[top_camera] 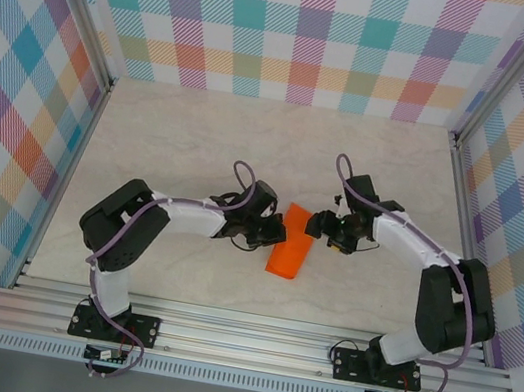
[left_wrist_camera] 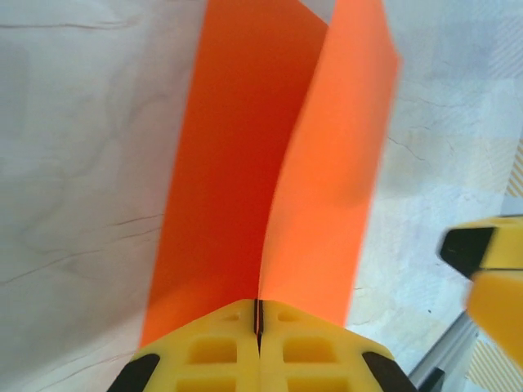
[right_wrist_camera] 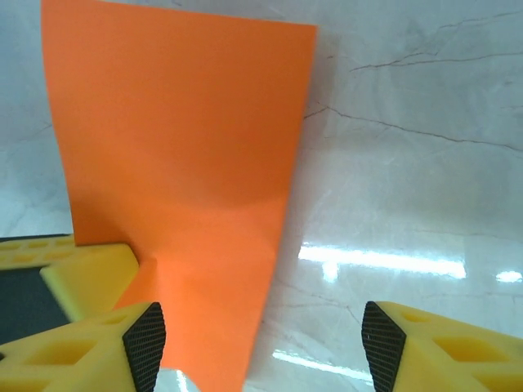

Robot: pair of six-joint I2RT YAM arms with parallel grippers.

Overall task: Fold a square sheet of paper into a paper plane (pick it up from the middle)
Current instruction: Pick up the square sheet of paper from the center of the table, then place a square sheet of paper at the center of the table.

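You have no text, label, brand, number or sign to read in any of these views; the thin, bright orange square sheet of paper [top_camera: 289, 254] shows you only plain, unprinted faces.

White-and-black arms [top_camera: 183, 213], purple cables [top_camera: 243, 163], yellow jaws, black pads [right_wrist_camera: 145, 343].
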